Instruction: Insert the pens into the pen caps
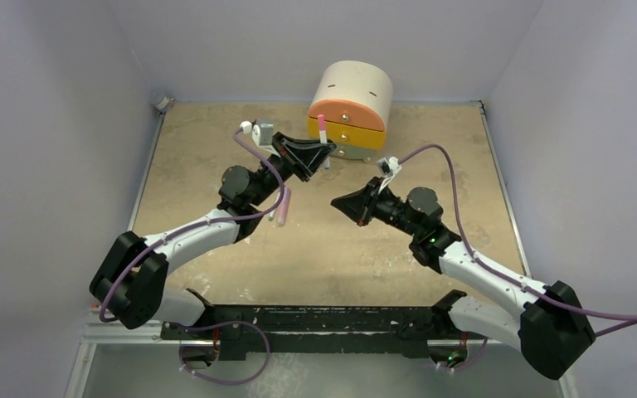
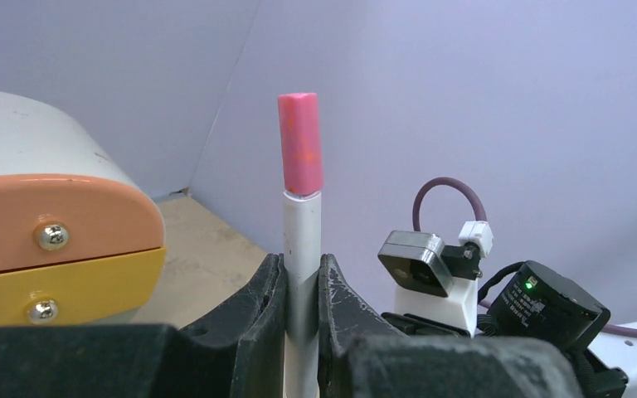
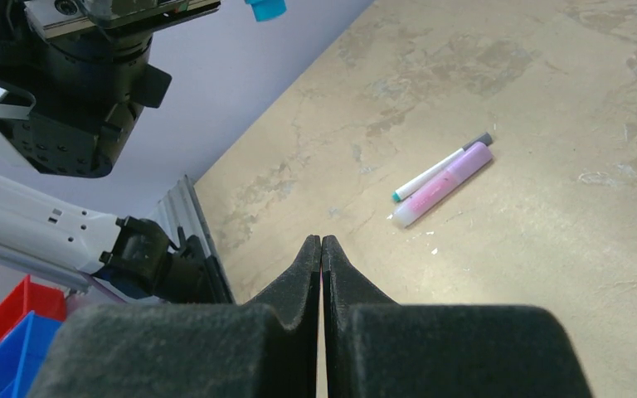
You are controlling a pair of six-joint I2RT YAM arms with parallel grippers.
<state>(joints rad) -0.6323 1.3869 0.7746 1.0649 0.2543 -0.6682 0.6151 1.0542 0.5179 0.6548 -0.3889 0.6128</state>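
Pen [image 2: 303, 220], white barrel, pink cap [image 2: 300, 143] on top: upright in my L gripper [image 2: 301, 264], jaws narrow, clamped on barrel, nr table [image 1: 216, 141] far edge by drawer unit [image 1: 350, 95].
R gripper [image 3: 321, 242]: jaws shut, empty, mid-table.
Loose: thin pen [image 3: 435, 170] & thick pink pen [image 3: 444, 184], side by side, left of centre.
Risks (my est.): cap maybe not fully home, could drop if I tilt; smooth barrel could slide thru jaws under push.

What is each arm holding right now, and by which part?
The left end effector pinches a white pen by its barrel, below the pink cap. The right end effector is shut on nothing.
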